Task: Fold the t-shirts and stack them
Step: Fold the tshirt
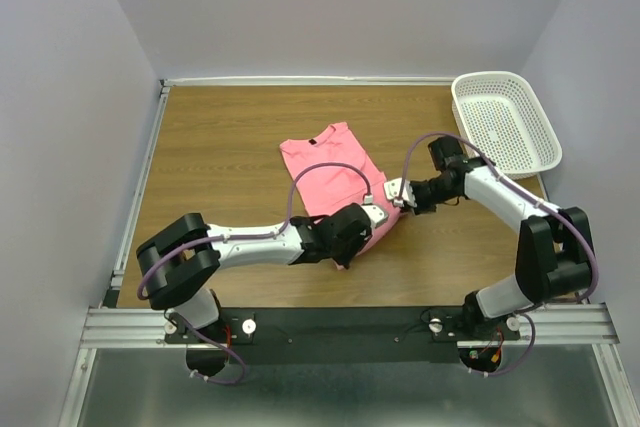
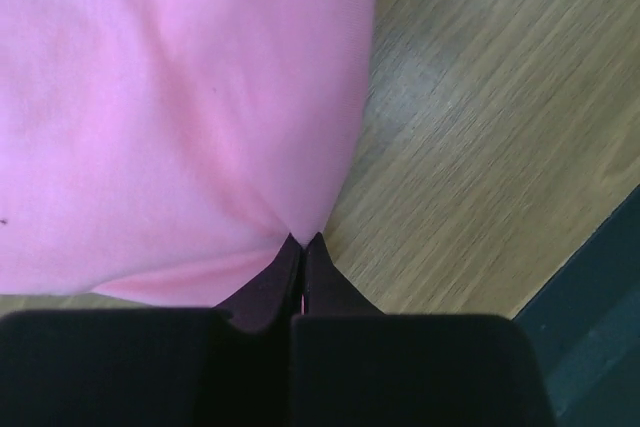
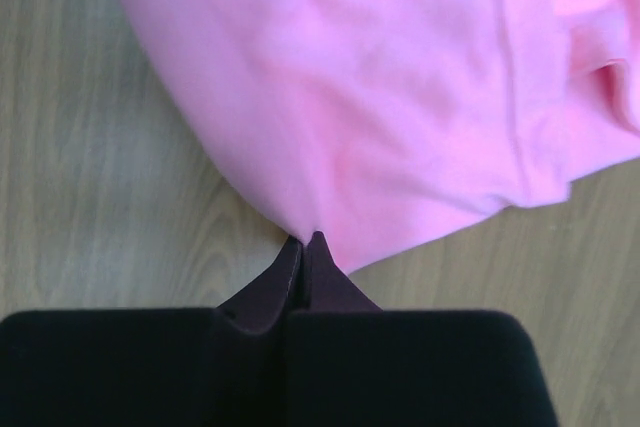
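Note:
A salmon-pink t-shirt (image 1: 328,175) lies partly folded near the middle of the wooden table, its neck at the far end. My left gripper (image 1: 362,219) is shut on the t-shirt's near edge; in the left wrist view the cloth (image 2: 180,97) bunches into the closed tips (image 2: 303,239). My right gripper (image 1: 392,193) is shut on the t-shirt's right near edge; in the right wrist view the cloth (image 3: 380,97) is pinched at the closed tips (image 3: 304,239). The two grippers are at opposite ends of the shirt's near edge.
A white perforated plastic basket (image 1: 505,123) stands at the far right of the table (image 1: 220,147). Walls close in the table on three sides. The black base rail (image 1: 340,322) runs along the near edge.

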Available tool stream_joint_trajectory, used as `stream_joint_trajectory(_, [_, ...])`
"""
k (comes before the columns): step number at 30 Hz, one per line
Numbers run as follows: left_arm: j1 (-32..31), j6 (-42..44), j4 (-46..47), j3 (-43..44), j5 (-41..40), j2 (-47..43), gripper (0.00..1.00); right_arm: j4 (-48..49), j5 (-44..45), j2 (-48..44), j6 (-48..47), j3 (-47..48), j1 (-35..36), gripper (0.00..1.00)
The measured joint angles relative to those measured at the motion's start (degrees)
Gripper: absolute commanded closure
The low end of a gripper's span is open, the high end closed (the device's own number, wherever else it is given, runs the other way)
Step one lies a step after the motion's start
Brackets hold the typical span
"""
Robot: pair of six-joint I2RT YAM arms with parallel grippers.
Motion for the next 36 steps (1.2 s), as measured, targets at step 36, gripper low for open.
stream_joint_trajectory(36, [38.5, 22.7, -3.7, 23.4, -1.2, 9.6, 1.0, 5.9, -6.4, 53.8, 34.0, 76.3, 5.2, 0.99])
